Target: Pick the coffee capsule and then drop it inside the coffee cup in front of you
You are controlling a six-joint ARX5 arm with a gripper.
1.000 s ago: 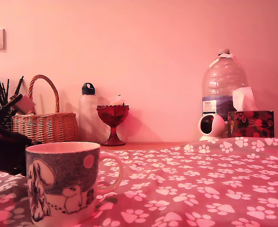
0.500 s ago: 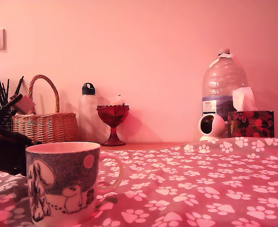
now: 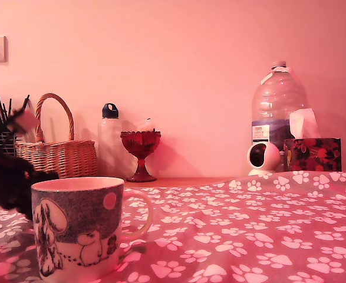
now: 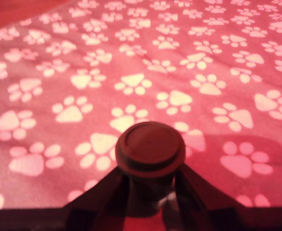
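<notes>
Capsule [image 4: 150, 151] sat pinched between my gripper's [image 4: 150, 195] two dark fingers [image 4: 107, 192], round flat face toward the wrist camera, so I counted the tool as closed on it. Under it lay only the paw-print cloth [image 4: 189, 62], with no cup in the wrist view.

Against the exterior pictures from the second before, the dark bulk of my arm [image 3: 5, 177] at the exterior view's left edge had shifted: it sat slightly higher and blurred, and the pale patch near the basket handle had smeared. I read that as the arm being in motion with the capsule already lifted, so I judged the pick done and the carry toward the cup begun.

The coffee cup [image 3: 81, 227] stood just beside the arm, on the side nearer the exterior camera, its rim open and nothing visible inside from that low angle. The wicker basket [image 3: 58, 154], the white bottle [image 3: 109, 141] and the red goblet [image 3: 140, 153] stood beyond, well apart from the tool.

Much was hard to make out. The exterior view cut the arm off and blurred it, so I could not find the gripper or capsule there, nor tell how high the capsule hung above the cloth, or how near the cup's mouth it was
</notes>
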